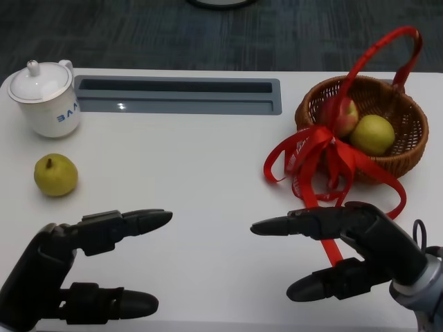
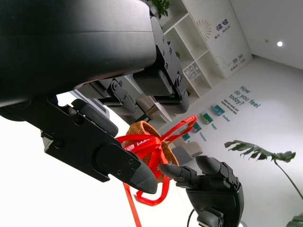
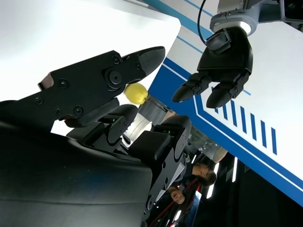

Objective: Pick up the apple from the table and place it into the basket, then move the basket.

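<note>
In the wicker basket (image 1: 387, 160) at the table's far right, a reddish apple (image 1: 339, 115) already lies beside a yellow-green fruit (image 1: 372, 134), but a fruit still lies on the table, so the placing step does not look done. Red ribbon (image 1: 325, 155) trails from its handle toward the right hand (image 1: 349, 252), which hovers near with fingers spread, holding nothing. The left hand (image 1: 79, 270) is likewise spread and empty, near a yellow-green pear (image 1: 55, 174) and a white lidded cup (image 1: 45, 98).

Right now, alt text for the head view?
Left hand and right hand hover open over a white table. A wicker basket with red ribbon holds two fruits; a yellow-green fruit sits by a lidded mug.
</note>
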You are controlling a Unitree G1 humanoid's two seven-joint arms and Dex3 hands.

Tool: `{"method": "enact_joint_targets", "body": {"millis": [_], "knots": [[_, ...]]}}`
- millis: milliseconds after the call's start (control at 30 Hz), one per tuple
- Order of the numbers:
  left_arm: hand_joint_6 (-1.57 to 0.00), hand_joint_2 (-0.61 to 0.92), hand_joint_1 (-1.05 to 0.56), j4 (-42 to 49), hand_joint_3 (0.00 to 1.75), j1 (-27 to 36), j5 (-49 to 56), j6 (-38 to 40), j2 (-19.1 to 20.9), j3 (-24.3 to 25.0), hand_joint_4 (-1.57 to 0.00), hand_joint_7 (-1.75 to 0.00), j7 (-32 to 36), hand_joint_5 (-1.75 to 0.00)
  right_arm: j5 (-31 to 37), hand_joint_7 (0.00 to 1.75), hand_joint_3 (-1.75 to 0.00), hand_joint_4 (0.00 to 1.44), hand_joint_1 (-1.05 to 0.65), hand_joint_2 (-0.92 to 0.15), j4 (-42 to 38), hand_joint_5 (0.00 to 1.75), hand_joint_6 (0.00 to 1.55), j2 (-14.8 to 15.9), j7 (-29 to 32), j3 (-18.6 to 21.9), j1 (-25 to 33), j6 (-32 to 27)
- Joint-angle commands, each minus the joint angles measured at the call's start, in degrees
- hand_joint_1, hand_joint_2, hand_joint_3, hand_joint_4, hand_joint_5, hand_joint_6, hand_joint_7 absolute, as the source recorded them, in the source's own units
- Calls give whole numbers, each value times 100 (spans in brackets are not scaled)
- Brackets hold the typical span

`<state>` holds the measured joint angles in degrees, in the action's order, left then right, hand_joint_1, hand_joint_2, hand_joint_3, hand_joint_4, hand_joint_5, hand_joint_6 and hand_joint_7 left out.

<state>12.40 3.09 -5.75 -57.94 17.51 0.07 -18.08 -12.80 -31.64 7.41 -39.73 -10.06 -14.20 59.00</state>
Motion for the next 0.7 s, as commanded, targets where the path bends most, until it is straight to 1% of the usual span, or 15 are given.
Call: {"method": "enact_joint_targets", "body": {"millis": [33, 167, 300, 700], "knots": [[-77, 74, -51, -92, 0, 58, -105, 55, 75, 28, -77, 0, -62, 0, -82, 2, 0, 85, -31, -79, -24, 2, 80, -90, 38, 25, 94, 51], [-77, 73, -51, -136, 0, 69, -124, 88, 81, 20, -78, 0, -86, -1, -81, 1, 0, 87, -30, -79, -218, 1, 81, -196, 32, 82, 66, 157], [-79, 73, -49, -111, 0, 42, -218, 47, 89, -10, -79, -1, -161, -1, -59, 1, 0, 87, -30, -78, -408, 1, 81, -237, 30, 136, 5, 306], [-83, 74, -46, -73, 0, 1, -266, -22, 74, 7, -84, -1, -268, -2, -58, 0, 0, 85, -28, -78, -596, 0, 80, -154, 33, 211, -105, 443]]}}
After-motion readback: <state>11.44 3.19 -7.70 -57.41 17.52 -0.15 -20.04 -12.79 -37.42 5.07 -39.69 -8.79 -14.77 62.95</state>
